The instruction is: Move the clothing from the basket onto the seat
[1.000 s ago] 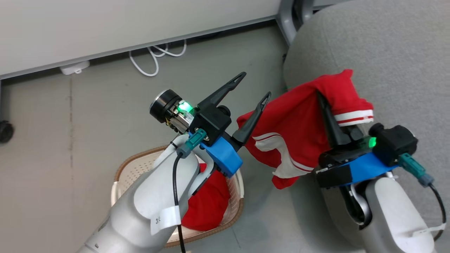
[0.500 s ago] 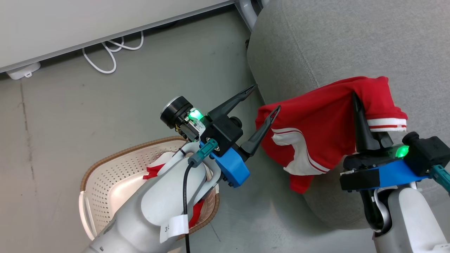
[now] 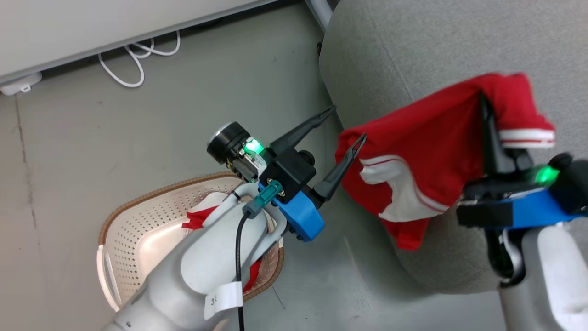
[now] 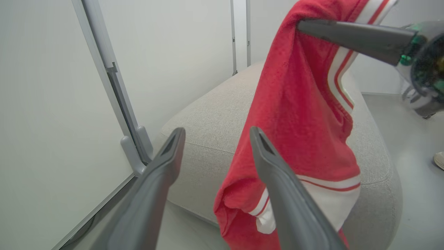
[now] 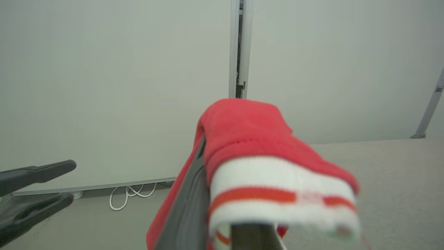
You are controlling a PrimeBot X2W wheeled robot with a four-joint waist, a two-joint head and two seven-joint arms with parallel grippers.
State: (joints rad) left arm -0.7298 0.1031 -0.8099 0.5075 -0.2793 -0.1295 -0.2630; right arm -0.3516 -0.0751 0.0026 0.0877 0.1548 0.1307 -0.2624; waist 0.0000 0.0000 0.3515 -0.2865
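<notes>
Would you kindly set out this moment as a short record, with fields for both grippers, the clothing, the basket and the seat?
seat: grey cushion
basket: on the floor beside the seat
second garment: red and white, inside the basket, partly behind the left forearm
held garment: red, white-striped, hanging over the seat's edge, not laid down
right gripper: shut on the held garment
left gripper: open, empty, close to the held garment

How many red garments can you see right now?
2. The first garment hangs from the shut right gripper above the seat edge. The second garment lies in the basket, mostly behind the left forearm; more could be hidden there.
</notes>
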